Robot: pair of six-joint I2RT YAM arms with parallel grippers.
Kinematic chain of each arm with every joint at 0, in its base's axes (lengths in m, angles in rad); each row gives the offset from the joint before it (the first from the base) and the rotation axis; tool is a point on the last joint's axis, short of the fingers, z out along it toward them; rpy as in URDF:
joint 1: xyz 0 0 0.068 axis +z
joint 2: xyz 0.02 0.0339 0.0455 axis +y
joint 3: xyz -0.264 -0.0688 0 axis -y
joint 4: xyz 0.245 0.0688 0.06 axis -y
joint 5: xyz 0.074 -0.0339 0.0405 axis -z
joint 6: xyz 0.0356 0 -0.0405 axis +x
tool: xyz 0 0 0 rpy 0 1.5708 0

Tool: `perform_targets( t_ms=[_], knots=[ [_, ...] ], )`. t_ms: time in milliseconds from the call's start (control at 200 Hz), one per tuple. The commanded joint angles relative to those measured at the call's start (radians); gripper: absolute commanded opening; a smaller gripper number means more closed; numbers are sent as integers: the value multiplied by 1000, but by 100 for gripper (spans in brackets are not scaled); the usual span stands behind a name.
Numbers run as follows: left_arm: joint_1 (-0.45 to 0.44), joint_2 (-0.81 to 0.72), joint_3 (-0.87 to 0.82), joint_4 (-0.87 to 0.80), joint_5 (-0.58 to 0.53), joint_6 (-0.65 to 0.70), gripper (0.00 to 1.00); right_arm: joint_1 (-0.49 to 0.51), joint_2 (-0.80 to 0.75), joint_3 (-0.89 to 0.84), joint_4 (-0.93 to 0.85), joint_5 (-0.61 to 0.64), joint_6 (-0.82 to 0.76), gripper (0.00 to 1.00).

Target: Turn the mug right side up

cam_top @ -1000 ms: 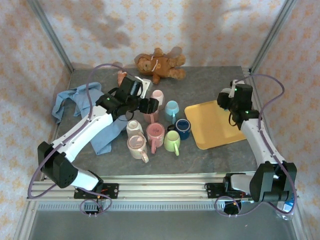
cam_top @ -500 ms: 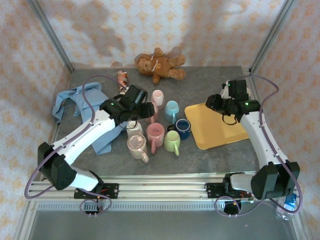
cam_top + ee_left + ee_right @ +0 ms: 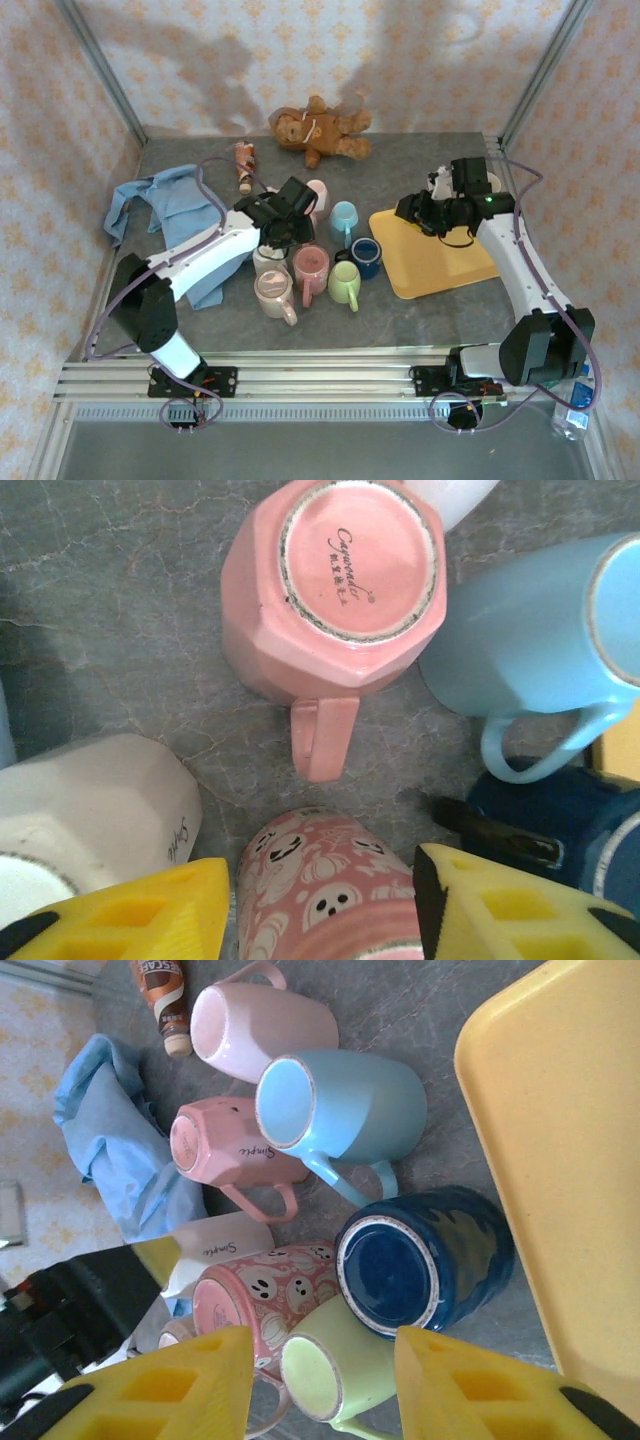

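Your left gripper (image 3: pixel 318 865) has come down in the last second to sit above and just behind the pink patterned mug (image 3: pixel 300 875). That mug stands on the table (image 3: pixel 420 160) in the middle of the cluster. The white mug (image 3: pixel 90 810) is on one side of it, the dark blue mug (image 3: pixel 560 820) on the other, and the pink faceted mug (image 3: pixel 335 600) is just behind.

The jaws have narrowed as the gripper came down. They now stand about half spread, with both yellow fingers above and just behind the patterned mug. From the left wrist view they look to be still above the mugs, so the pads are not yet bearing on it. None of the mugs has shifted, so treat this one as not yet lifted. It appears to stand mouth down like its neighbours, so the turn itself is all still to do.

Your right gripper (image 3: pixel 410 212) has also moved, from the far corner of the yellow tray (image 3: pixel 440 265) to the tray's edge nearest the mugs. Its jaws are partly apart and hold nothing.

Watch the crowding: the neighbouring mugs stand just beside your target, so you probably need a straight lift before any rotation
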Motion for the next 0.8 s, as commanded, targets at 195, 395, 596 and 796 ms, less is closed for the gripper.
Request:
perform_targets(
  t_ms=[195,395,596,796],
  knots=[
    [-3,90,61,5,-70,41,45,4,35,44,-12,-35,14,41],
    [-4,129,68,41,-71,74,44,4,42,46,-4,-36,23,41],
    [-2,160,68,54,-84,77,41,4,39,40,13,-39,44,41],
    [-2,187,71,77,-88,72,38,4,31,36,17,-40,56,41]
  ],
)
